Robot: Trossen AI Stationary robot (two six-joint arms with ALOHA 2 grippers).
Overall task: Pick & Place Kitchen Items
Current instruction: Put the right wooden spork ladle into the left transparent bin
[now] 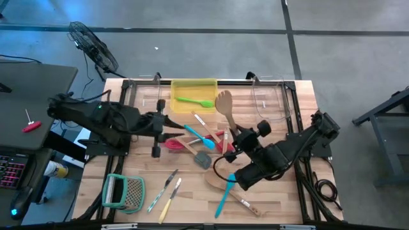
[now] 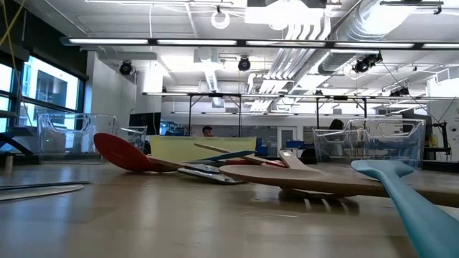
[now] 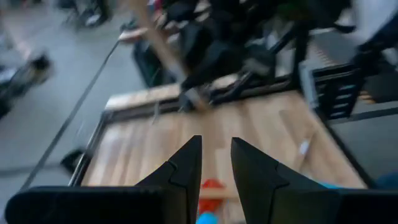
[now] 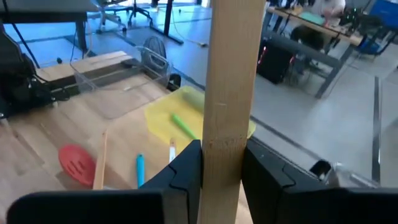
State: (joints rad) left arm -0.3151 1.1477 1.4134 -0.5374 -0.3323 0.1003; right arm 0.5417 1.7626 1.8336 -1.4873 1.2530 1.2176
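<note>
Right gripper (image 4: 221,168) lifted over the tabletop's middle, fingers pinching the flat handle of a pale wooden fork (image 1: 224,105), head pointing at the far edge. Left gripper (image 3: 216,168) hovers mid-left, empty, fingers slightly apart. Yellow bin (image 1: 193,85) at the far edge holds a green spatula (image 1: 194,101). Other utensils scattered on light wood planks (image 1: 128,163); grey concrete floor around.
</note>
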